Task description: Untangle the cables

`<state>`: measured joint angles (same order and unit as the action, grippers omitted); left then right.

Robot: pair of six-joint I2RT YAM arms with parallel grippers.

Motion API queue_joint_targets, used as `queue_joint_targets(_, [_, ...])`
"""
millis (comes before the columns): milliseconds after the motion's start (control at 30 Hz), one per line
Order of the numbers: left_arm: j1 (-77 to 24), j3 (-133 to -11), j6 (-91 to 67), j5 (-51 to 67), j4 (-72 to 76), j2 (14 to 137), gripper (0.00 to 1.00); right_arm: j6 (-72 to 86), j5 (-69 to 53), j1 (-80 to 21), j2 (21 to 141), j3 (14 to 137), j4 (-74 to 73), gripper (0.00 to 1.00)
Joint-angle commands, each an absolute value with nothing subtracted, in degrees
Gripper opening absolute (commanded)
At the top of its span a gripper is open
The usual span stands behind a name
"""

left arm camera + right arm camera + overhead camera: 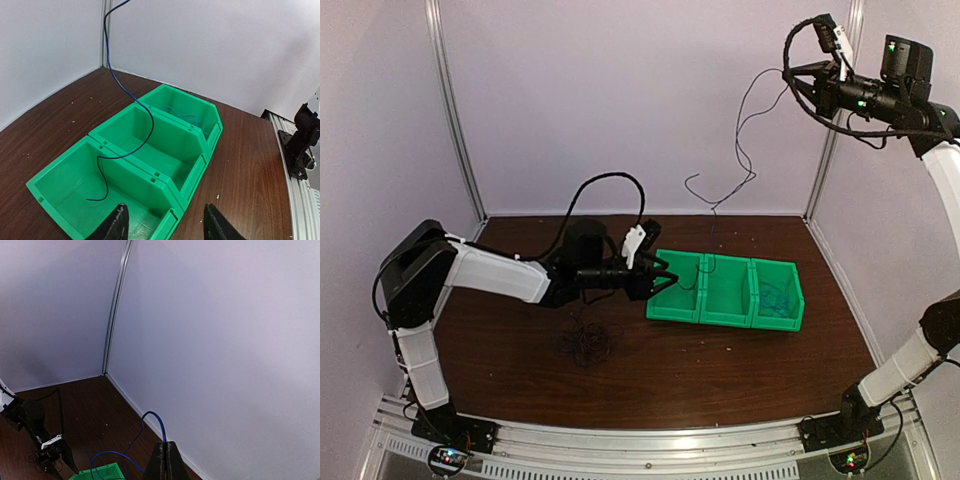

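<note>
High at the upper right, my right gripper (pixel 788 73) is shut on a thin blue cable (pixel 739 140). In the right wrist view the cable (pixel 153 413) arches up out of the closed gripper (pixel 166 445). It hangs down to the row of green bins (pixel 725 318), and its free end (pixel 114 158) lies in the leftmost compartment. My left gripper (pixel 665 280) is open at that compartment's near corner, and in its own view the gripper (pixel 165 222) holds nothing. A small tangle of black cables (pixel 588 340) lies on the table under the left arm.
The green bins (pixel 150 175) form three joined compartments. The rightmost one holds another coiled blue cable (pixel 777 298). White walls close the back and sides of the brown table (pixel 720 380). A metal rail (pixel 650 440) runs along the near edge.
</note>
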<state>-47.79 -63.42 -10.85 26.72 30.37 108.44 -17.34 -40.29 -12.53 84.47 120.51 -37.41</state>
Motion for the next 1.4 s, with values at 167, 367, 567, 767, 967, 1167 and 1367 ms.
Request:
queue_joint_targets(167, [-48.0,-56.9,-13.7,20.8,36.9,106.2,0.51,-8.3,-47.8,-3.1,87.7,134.0,-29.9,0.00])
queue_joint_targets(367, [-48.0,-53.3,-15.3,18.9,37.6,104.8,0.51,-7.7,-49.2,-1.8,88.3,135.7,-30.0,0.00])
queue_joint_targets(567, [-48.0,-52.8,-16.0,18.5,37.9,104.7,0.51,-8.3,-50.3,-1.8,87.5,130.6,-30.6,0.00])
queue_joint_targets(767, [-48.0,-52.3,-15.9,18.1,37.6,104.6,0.50,-8.5,-50.5,-1.8,85.7,127.1,-29.7,0.00])
queue_joint_targets(967, [-48.0,-51.5,-16.0,17.4,37.5,104.6,0.50,-6.4,-51.7,-1.8,86.2,128.1,-27.5,0.00])
queue_joint_targets(1167, [-48.0,-50.7,-16.2,16.4,37.2,104.3,0.50,-4.5,-53.7,-1.8,87.5,127.6,-26.5,0.00])
queue_joint_targets(1367, [-48.0,-50.8,-16.3,16.0,37.4,104.8,0.50,-3.1,-56.3,-1.8,87.5,129.5,-25.2,0.00])
